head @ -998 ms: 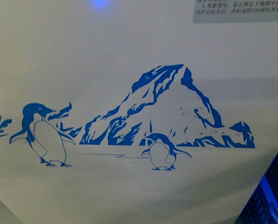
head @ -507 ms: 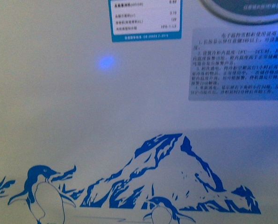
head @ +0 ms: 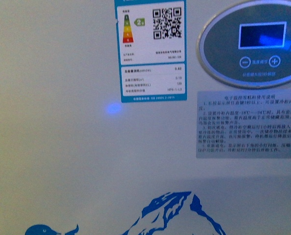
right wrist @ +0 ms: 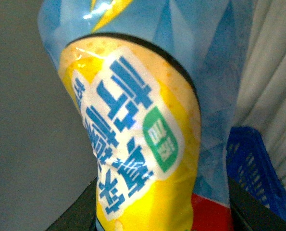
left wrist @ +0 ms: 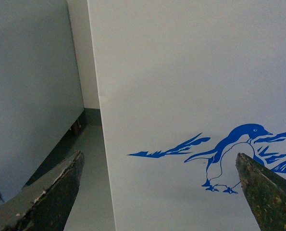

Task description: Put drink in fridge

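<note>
The fridge (head: pixel 62 147) fills the front view with its white front wall, the blue mountain print (head: pixel 177 215) cut off at the lower edge and a penguin's head (head: pixel 42 230) just showing beside it. In the left wrist view a plain grey cabinet (left wrist: pixel 32 82) stands beside the fridge, with a strip of grey floor (left wrist: pixel 87 183) between them. A blue crate (right wrist: pixel 251 163) sits behind the bottle in the right wrist view. High on the fridge wall are an oval control panel (head: pixel 255 46) with a lit blue display, a grey instruction sticker (head: pixel 248 123) under it, and an energy label (head: pixel 151 51) beside the panel. The drink (right wrist: pixel 133 144) is in the right gripper (right wrist: pixel 167 211), its blue and yellow label pinched between dark fingers (right wrist: pixel 80 211) on either side. The left gripper (left wrist: pixel 158 156) is spread wide with nothing between its jaws, facing the penguin print. A small blue glow (head: pixel 113 108) lies on the wall below the energy label.
</note>
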Motion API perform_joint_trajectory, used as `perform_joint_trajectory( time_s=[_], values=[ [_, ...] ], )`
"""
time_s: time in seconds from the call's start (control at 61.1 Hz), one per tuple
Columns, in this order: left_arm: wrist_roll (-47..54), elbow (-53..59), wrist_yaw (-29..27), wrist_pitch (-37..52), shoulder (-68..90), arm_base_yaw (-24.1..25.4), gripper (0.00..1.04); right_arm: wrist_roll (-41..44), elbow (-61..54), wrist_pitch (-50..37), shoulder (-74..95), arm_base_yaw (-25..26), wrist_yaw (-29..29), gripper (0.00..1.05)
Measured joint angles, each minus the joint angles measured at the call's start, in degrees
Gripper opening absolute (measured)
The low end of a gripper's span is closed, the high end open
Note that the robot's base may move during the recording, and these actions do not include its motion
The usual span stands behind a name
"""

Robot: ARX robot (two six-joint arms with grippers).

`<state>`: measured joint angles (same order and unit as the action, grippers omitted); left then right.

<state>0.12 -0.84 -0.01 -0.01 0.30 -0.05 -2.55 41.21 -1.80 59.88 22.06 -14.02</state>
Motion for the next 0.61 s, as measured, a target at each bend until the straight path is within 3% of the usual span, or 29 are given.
perform_joint_trajectory(
  time_s=[0.115, 0.278, 0.442, 0.605],
  values=[
    [0.0, 0.0, 0.0, 0.0, 0.0, 0.0, 0.97, -1.7, -3.5, 1.9, -12.9, -1.0, -1.4, 0.43],
    [0.0, 0.0, 0.0, 0.0, 0.0, 0.0, 0.97, -3.1, -7.1, 4.9, -23.9, -4.0, 1.9, 0.43],
    [0.0, 0.0, 0.0, 0.0, 0.0, 0.0, 0.97, -4.0, -11.5, 9.0, -36.2, -11.5, 13.1, 0.43],
    [0.0, 0.0, 0.0, 0.0, 0.0, 0.0, 0.97, -2.1, -15.8, 5.1, -41.5, -21.6, 27.5, 0.43]
  ],
)
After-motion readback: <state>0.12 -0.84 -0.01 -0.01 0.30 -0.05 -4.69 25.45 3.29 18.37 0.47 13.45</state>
